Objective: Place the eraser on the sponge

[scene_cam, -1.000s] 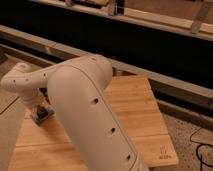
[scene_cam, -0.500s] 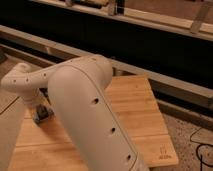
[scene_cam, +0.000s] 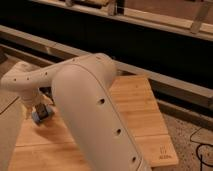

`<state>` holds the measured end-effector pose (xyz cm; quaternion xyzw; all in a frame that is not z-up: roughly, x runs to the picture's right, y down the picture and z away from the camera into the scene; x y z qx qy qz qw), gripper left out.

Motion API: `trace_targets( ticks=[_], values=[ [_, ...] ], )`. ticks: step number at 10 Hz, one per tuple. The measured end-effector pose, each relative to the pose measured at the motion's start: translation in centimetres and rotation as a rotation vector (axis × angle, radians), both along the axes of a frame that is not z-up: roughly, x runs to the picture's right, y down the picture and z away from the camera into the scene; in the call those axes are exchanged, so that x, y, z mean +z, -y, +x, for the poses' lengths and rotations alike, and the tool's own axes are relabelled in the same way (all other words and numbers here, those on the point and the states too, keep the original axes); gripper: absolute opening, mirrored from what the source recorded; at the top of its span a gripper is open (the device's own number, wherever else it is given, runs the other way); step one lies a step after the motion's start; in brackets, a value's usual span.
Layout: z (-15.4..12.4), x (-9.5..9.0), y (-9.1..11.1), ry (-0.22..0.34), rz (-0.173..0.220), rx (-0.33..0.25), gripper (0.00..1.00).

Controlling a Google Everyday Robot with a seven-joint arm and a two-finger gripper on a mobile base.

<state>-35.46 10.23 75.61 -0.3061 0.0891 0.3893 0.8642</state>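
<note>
My white arm fills the middle of the camera view, and its wrist reaches to the left over a wooden board (scene_cam: 135, 115). The gripper (scene_cam: 40, 108) hangs at the board's left edge, mostly hidden by the wrist. Directly under it lies the sponge (scene_cam: 36, 118), a small blue-grey block on the board. A small dark shape, which looks like the eraser (scene_cam: 46, 113), shows at the sponge's upper right side, touching it. I cannot tell whether the gripper is holding the eraser.
The board lies on a light tabletop (scene_cam: 10, 115). A light grey rail (scene_cam: 165, 82) runs behind the board, with a black wall above it. A speckled floor (scene_cam: 192, 135) is at the lower right.
</note>
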Motion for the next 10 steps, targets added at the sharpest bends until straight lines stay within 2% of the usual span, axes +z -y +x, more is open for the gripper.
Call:
trace_targets(
  ticks=[1, 10],
  values=[
    [0.10, -0.48, 0.56, 0.002, 0.009, 0.011, 0.80],
    [-0.08, -0.52, 0.36, 0.005, 0.007, 0.009, 0.80]
  ],
)
